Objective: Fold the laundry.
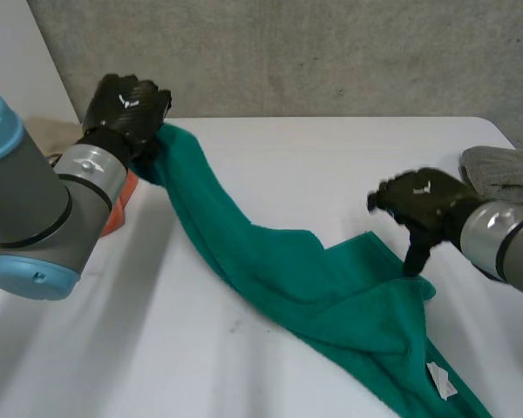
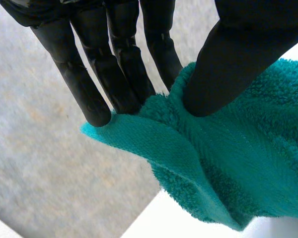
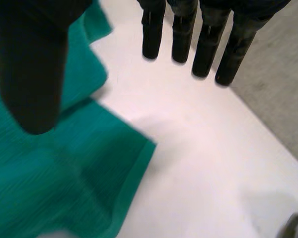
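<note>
- Left hand (image 1: 126,104) pinches teal terry towel (image 1: 331,296) by a corner, far-left of white table (image 1: 314,165) — thin hold, we could drop it.
- Right hand (image 1: 423,202) straight-fingered, holding nothing.

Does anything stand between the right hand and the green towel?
Nothing visible does. The open right hand is at the towel's edge, its thumb over it and its fingers over bare table. A grey cloth lies beside that arm, away from the towel. The left hand pinches a far corner.
</note>
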Tool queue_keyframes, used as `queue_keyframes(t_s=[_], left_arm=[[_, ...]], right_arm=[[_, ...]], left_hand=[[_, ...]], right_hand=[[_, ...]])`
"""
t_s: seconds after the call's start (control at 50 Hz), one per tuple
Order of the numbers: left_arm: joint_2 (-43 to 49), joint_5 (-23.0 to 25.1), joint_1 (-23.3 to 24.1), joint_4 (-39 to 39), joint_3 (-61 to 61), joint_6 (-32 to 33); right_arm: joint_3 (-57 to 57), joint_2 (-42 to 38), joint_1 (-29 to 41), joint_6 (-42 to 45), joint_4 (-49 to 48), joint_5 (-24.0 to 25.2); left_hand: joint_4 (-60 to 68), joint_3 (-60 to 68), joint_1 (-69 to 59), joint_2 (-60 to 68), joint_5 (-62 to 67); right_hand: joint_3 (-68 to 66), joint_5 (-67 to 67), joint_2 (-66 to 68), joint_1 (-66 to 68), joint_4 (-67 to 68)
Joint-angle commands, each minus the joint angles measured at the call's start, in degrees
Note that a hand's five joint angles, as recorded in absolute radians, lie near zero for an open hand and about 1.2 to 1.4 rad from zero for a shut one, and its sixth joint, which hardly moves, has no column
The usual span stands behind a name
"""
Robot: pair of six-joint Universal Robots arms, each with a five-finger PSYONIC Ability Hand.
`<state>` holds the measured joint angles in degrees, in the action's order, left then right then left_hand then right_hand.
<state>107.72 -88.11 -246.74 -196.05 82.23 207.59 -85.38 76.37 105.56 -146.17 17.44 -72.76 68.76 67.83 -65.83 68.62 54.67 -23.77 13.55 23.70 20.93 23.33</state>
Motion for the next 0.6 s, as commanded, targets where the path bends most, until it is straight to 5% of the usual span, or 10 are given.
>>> queue_keyframes(t_s=[0.02, 0.16, 0.34, 0.54, 0.6], left_arm=[[-5.9, 0.1, 2.8, -0.4, 0.6, 0.0], [-10.9, 2.6, 5.0, -1.5, 0.7, -0.8], [-15.4, 3.4, 5.7, -1.7, 0.7, -1.7], [-15.8, 3.5, 5.8, -2.4, -0.1, -1.6], [-15.8, 3.6, 5.5, -3.5, -0.2, -1.5]], right_arm=[[8.3, -10.9, 0.7, -2.9, -2.8, -0.1], [15.1, -19.1, 2.7, -7.5, -3.2, 0.9], [21.5, -28.8, 5.0, -14.7, -3.3, 11.3], [28.0, -37.2, 7.3, -24.8, -2.8, 15.4], [29.1, -38.3, 7.9, -26.4, -2.5, 18.0]], left_hand=[[11.2, 12.2, -14.2, 11.4, 15.3], [11.2, 12.2, -14.2, 11.4, 15.3], [11.2, 12.2, -14.2, 11.4, 15.3], [11.2, 12.2, -14.2, 11.4, 15.3], [11.2, 12.2, -14.2, 11.4, 15.3]], right_hand=[[13.8, -13.6, -13.7, -10.9, -13.3], [13.8, -13.6, -13.7, -10.9, -13.3], [13.8, -13.6, -13.7, -10.9, -13.3], [13.8, -13.6, -13.7, -10.9, -13.3], [-0.7, 0.9, 0.8, 3.6, 1.2]])
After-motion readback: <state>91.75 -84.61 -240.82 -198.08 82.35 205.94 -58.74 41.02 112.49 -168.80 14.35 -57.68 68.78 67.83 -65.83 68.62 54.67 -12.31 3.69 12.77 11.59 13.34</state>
